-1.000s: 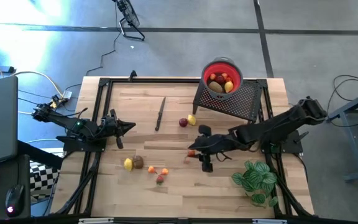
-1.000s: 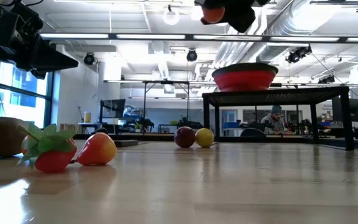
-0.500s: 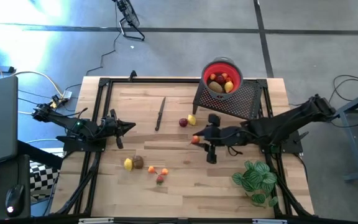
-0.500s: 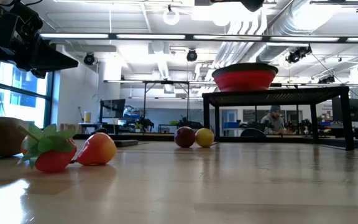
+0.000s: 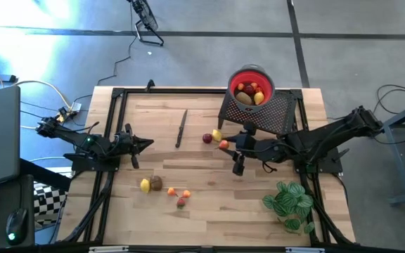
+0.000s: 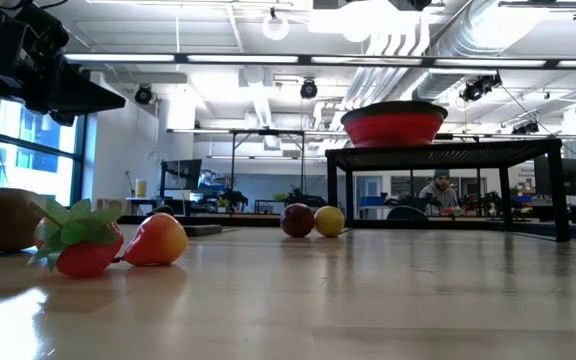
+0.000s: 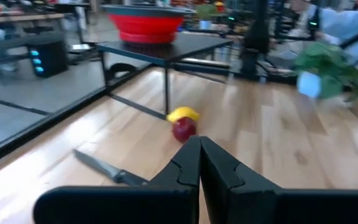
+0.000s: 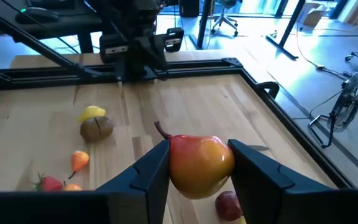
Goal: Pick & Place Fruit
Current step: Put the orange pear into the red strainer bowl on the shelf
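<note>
table (image 5: pixel 195 211): pale wood, glossy | fruit (image 8: pixel 199 163): smooth, shiny plastic-looking | bowl (image 6: pixel 393 126): red, matt

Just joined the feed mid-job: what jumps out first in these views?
The right gripper holds a red-orange pear above the table's middle, near the red apple and yellow fruit. Behind them, the red bowl, already holding fruit, sits on a black mesh stand. The left gripper waits shut at the table's left side.
</note>
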### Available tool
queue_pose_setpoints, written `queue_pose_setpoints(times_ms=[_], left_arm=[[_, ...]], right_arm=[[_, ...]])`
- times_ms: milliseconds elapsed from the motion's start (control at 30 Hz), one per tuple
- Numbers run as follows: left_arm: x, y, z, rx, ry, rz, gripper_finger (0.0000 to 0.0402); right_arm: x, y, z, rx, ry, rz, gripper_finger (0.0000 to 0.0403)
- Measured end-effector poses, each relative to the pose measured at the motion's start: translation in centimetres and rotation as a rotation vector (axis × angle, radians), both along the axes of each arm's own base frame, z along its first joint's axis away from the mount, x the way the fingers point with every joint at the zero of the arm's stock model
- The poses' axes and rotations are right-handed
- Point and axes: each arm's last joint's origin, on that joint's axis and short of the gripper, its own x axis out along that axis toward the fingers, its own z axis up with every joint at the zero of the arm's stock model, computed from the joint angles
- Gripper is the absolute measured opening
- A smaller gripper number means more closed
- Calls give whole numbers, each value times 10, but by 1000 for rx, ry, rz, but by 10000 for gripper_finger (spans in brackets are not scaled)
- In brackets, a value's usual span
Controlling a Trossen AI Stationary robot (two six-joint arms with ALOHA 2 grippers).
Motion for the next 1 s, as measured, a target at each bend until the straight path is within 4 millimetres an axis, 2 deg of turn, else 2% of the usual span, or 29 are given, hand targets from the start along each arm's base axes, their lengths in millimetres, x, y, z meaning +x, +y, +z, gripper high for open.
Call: queue_pose_setpoints(times_ms=[200, 500, 567, 700, 1000], left_arm=[[1, -3, 0, 93, 32, -114, 0], [1, -2, 0, 164, 50, -79, 0], [1, -2, 1, 127, 32, -90, 0], [2, -6, 0, 3, 9, -219, 0], [13, -12, -6, -21, -57, -266, 0]], right_arm=[[0, -1, 0, -11, -9, -30, 146], [4, -15, 0, -12, -7, -81, 146], [4, -19, 0, -7, -6, -85, 146], [6, -25, 0, -5, -5, -101, 146], [6, -30, 0, -5, -4, -116, 146]])
